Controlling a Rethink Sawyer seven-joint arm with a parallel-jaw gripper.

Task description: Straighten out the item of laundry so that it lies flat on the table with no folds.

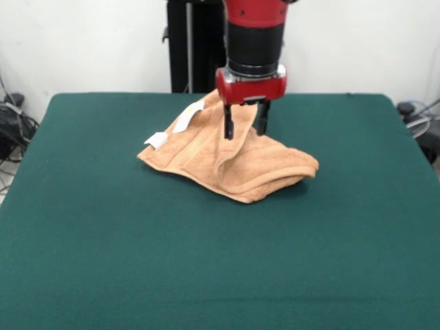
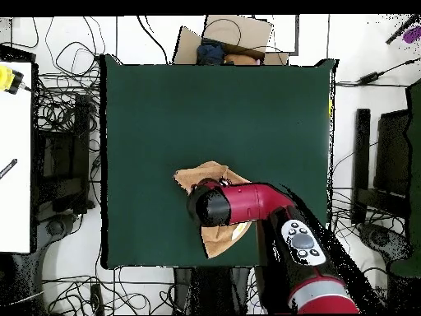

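My fingers (image 1: 243,128) are straddling a raised ridge of the crumpled towel (image 1: 234,161), which lies folded on the far-middle part of the green tabletop (image 1: 206,261), its bulk spreading below and to either side of my gripper.

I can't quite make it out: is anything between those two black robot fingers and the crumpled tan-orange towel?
Nothing separate. In the front view, the gripper straddles a raised ridge of the tan-orange terry towel itself, above the dark green table.
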